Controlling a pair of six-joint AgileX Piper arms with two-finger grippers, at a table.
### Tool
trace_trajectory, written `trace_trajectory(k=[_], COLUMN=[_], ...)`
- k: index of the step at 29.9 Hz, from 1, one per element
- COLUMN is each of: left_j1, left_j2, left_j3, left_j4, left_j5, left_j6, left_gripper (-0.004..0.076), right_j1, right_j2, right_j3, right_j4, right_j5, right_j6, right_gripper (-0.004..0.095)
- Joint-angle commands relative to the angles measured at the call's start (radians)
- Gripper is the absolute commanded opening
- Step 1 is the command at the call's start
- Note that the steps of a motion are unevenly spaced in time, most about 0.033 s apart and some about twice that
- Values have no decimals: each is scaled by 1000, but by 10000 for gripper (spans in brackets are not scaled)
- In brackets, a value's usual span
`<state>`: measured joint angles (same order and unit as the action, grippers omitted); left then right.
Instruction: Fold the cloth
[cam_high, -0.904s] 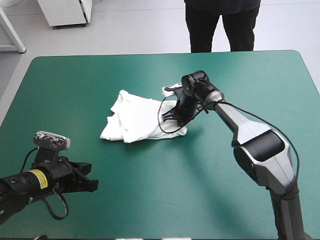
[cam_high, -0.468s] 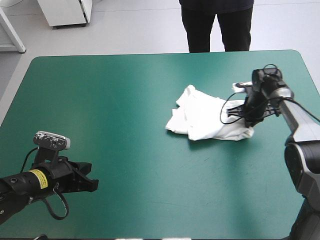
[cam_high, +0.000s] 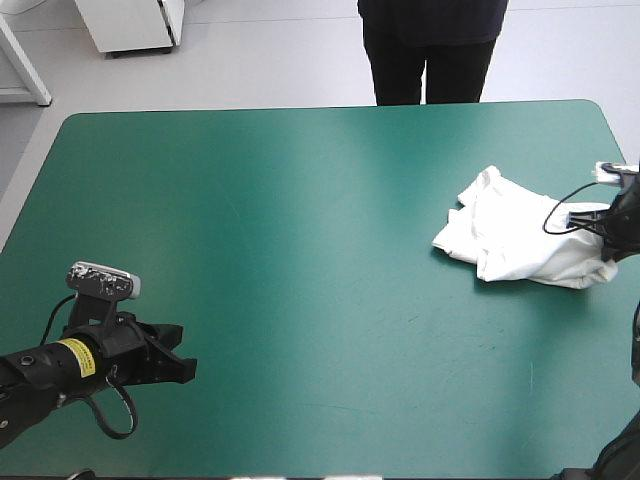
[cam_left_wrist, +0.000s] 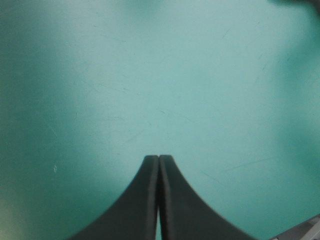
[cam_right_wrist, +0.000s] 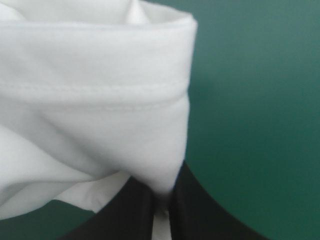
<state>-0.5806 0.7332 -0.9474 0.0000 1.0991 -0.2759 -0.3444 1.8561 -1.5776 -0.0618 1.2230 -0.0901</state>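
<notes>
Lying crumpled near right edge of teal-green desk (cam_high: 300, 200), white T-shirt (cam_high: 520, 240) formed low heap. Right claw (cam_right_wrist: 161, 206) sat at heap's right end, black fingers (cam_right_wrist: 202, 212) pinched almost closed on hemmed fold. Left claw (cam_left_wrist: 158, 160) hovered over bare cover by desk's near-left corner, tips pressed together, gripping nothing, well apart from T-shirt.

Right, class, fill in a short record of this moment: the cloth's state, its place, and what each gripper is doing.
cloth: T-shirt, white, a crumpled heap, not yet folded
place: by the right edge of the table
right gripper: shut on the T-shirt, near a hemmed edge
left gripper: shut, holding nothing, over bare teal-green cover at the table's near left, far from the T-shirt
</notes>
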Motion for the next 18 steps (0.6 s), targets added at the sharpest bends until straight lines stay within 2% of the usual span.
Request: trace_trajectory(k=[1,5,7,10,11,14,15,18], left_j1=[-2,-2,-2,-2,-2,-2,-2,-2], left_j2=[2,2,2,2,2,2,2,2], left_j3=[-23,-23,-23,-23,-23,-23,-23,-23], left_j4=[-12,-12,-12,-12,-12,-12,-12,-12], left_j5=[-58,-58,-58,-58,-56,-54,-54,-54], left_j6=[-1,-1,-1,-1,-1,-1,-1,-1], left_gripper=[-22,-22,-22,-22,-22,-22,-22,-22], right_j1=[-63,-116,-126,-133,-133,-133,-133,-135], right_j2=[-59,-59,-59,-59,-59,-64,-71,-107], right_j3=[-21,-21,-21,-21,-21,-21,-21,-21], right_j4=[-3,37,43,56,67,81,84,86], right_j5=[26,26,26,26,26,26,26,26], right_j6=[-28,-18,-13,-13,-13,13,17,20], right_gripper=[-17,-10,39,227,339,549,569,538])
